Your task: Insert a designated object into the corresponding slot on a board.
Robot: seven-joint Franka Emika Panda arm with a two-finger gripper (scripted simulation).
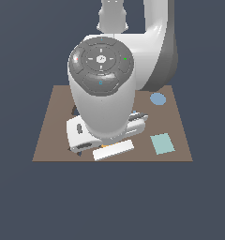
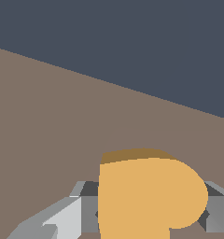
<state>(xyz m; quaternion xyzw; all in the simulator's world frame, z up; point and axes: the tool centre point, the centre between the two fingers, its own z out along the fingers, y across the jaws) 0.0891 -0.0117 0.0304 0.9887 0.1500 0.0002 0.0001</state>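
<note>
In the wrist view the orange heart [image 2: 149, 196] sits between my gripper's [image 2: 151, 212] two grey fingers [image 2: 83, 207], which press on its two sides, just above the brown board [image 2: 48, 126]. In the exterior view my arm and white hand [image 1: 105, 133] hang low over the front middle of the board [image 1: 51, 138] and cover the heart and the fingertips. The heart-shaped slot is hidden in both views.
A teal square [image 1: 162, 143] lies on the board at the front, on the exterior view's right. A blue round piece [image 1: 157, 99] lies at the back on that side. A bit of a dark cutout [image 1: 75, 111] shows beside the arm on the exterior view's left.
</note>
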